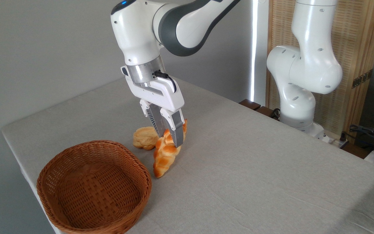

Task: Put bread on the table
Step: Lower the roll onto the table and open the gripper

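The bread, a glossy golden-orange braided loaf, lies lengthwise on the grey-beige table just right of the wicker basket. My gripper comes down from above with its fingers on either side of the loaf's upper half, partly open. The loaf's near tip touches or almost touches the cloth; its far end pokes out behind the fingers.
A brown woven basket stands at the front left, close to the table's edge. A small pale tan bun rests just left of the loaf, behind the basket. The arm's white base rises at the table's back right.
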Robot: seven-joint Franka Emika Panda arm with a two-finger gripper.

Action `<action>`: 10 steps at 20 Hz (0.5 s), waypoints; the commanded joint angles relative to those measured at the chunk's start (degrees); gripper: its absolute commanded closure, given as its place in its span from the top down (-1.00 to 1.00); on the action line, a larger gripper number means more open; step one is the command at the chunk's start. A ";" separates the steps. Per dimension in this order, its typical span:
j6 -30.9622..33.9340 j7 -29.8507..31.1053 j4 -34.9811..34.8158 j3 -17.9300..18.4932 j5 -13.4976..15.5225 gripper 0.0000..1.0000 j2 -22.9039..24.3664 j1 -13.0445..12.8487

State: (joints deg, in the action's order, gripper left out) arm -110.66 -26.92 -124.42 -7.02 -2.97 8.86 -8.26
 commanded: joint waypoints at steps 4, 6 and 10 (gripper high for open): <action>0.80 -1.56 3.48 0.60 1.21 1.00 0.45 -0.09; 0.80 -1.56 3.48 0.43 1.21 1.00 0.37 -0.18; 0.80 -1.56 3.57 0.34 1.21 1.00 0.45 -0.09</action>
State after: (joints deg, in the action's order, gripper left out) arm -110.58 -26.92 -121.35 -6.98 -2.97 9.00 -8.26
